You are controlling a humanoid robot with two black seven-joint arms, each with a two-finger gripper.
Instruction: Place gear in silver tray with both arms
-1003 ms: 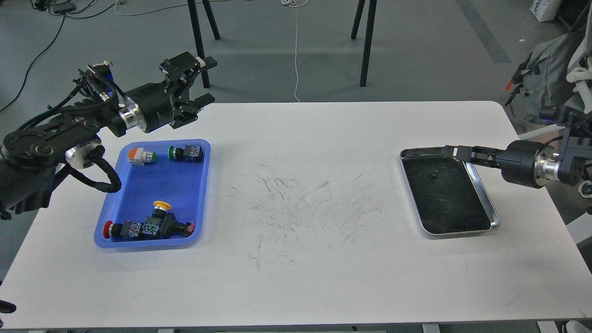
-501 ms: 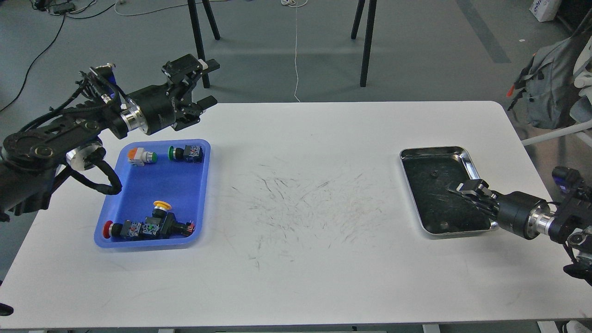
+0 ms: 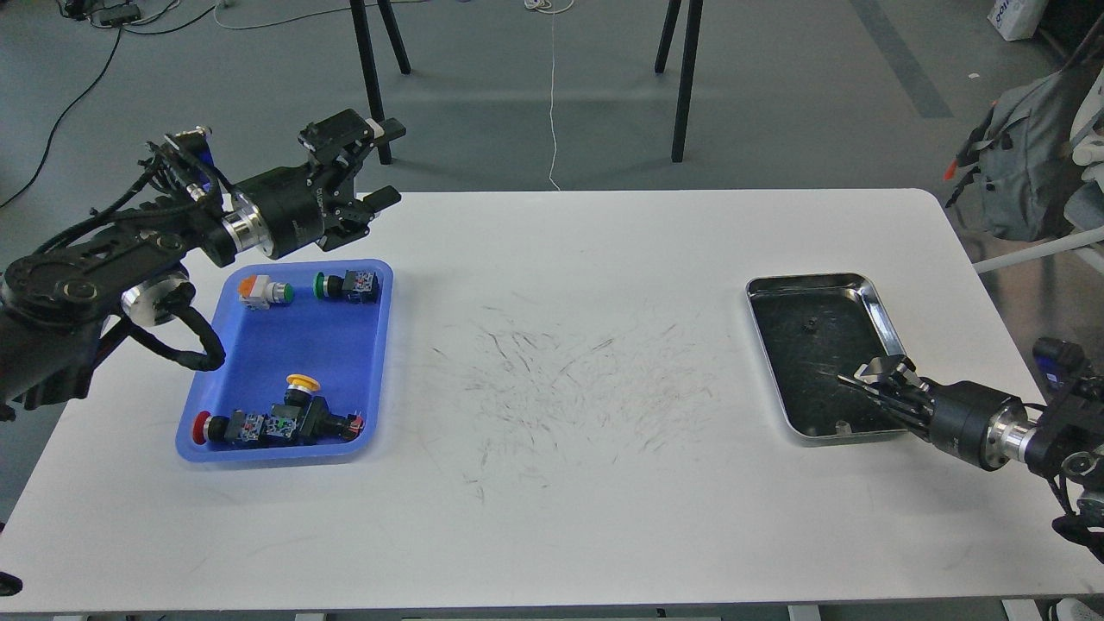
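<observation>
A small dark gear [image 3: 809, 326] lies on the scratched bottom of the silver tray [image 3: 881, 308] at the right of the white tabletop [image 3: 552, 517], a placing that looks done, while the right end effector [image 3: 865, 373] hangs low over the tray's near end, its dark fingers too bunched to tell whether parted or together. The left end effector [image 3: 378, 164], fingers apart and empty, hovers beyond the far edge of the blue tray [image 3: 276, 453], seemingly poised over the push-button switches [image 3: 276, 423] lying there; nothing stands between the trays.
</observation>
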